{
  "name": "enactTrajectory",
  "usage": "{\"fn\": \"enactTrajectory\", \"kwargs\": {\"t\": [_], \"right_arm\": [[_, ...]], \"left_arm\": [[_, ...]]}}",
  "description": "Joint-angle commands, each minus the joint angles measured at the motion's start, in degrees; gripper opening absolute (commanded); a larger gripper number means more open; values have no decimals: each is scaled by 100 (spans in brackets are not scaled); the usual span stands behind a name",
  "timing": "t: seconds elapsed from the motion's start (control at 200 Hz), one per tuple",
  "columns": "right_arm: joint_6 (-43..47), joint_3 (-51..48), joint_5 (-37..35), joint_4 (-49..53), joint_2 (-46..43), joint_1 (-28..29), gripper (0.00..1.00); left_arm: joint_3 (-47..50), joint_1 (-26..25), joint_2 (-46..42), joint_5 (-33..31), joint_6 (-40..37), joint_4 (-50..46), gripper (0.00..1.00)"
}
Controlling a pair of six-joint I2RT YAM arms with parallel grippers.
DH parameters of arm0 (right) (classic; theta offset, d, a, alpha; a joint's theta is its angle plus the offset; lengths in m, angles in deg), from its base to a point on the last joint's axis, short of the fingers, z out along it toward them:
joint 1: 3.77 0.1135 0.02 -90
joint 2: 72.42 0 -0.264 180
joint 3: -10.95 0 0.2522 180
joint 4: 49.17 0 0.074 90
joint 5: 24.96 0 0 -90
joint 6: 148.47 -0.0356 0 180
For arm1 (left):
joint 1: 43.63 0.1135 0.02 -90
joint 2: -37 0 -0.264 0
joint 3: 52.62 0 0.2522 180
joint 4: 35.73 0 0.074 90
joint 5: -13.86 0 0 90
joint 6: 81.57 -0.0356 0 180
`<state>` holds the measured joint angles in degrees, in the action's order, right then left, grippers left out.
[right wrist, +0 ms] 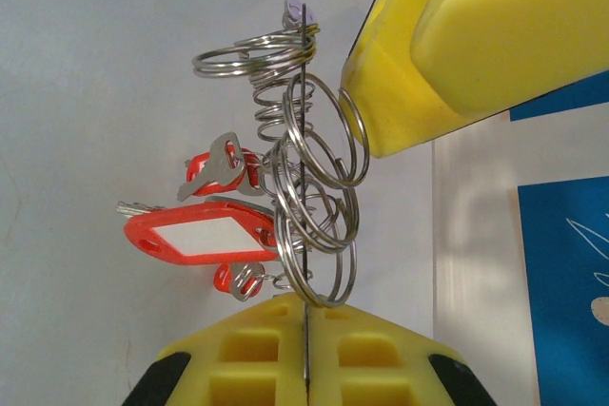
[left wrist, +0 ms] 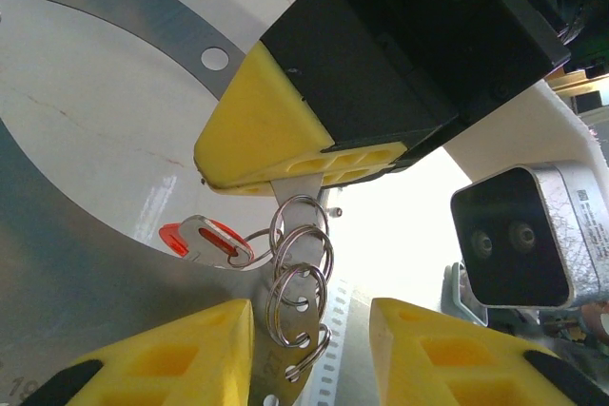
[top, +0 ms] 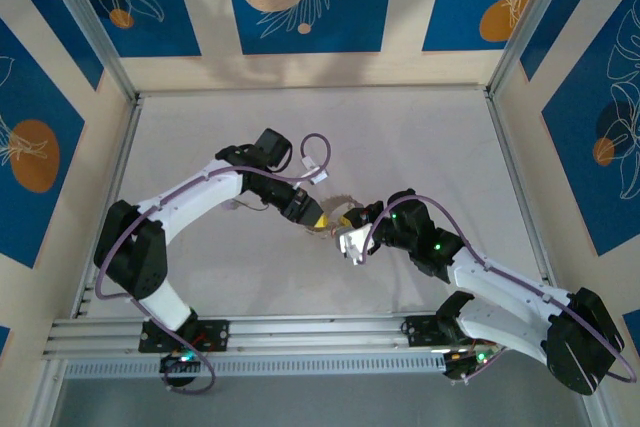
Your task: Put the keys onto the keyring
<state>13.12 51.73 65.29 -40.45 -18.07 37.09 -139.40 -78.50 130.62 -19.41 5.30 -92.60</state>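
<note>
The 2 arms meet over the middle of the desk [top: 420,137]. The right end effector [right wrist: 306,316] is closed tight on the thin edge of the grey keyring [left wrist: 124,2]. Small split rings [right wrist: 314,187] are strung along that edge, carrying silver keys and red tags. The left end effector [left wrist: 309,330] is partly open, with 1 pad on each side of the hanging rings, gripping nothing.

Blue leaf-patterned wall panels [top: 340,17] surround a pale grey tabletop [top: 420,137].
</note>
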Motion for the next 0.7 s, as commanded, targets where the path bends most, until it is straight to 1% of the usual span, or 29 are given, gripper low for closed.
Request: {"fn": "enactTrajectory", "kwargs": {"t": [0.0,0.385,0.49,0.695], "right_arm": [[-67,244,148,-190,-62,18,0],[-57,249,124,-204,-68,27,0],[-56,249,112,-209,-67,29,0],[-106,264,124,-200,-64,36,0]], "left_arm": [[23,27,59,21,-132,-198,37],[-64,-112,281,59,-143,-276,36],[-71,-132,279,153,-127,-234,32],[-117,-147,355,318,-88,-268,28]]}}
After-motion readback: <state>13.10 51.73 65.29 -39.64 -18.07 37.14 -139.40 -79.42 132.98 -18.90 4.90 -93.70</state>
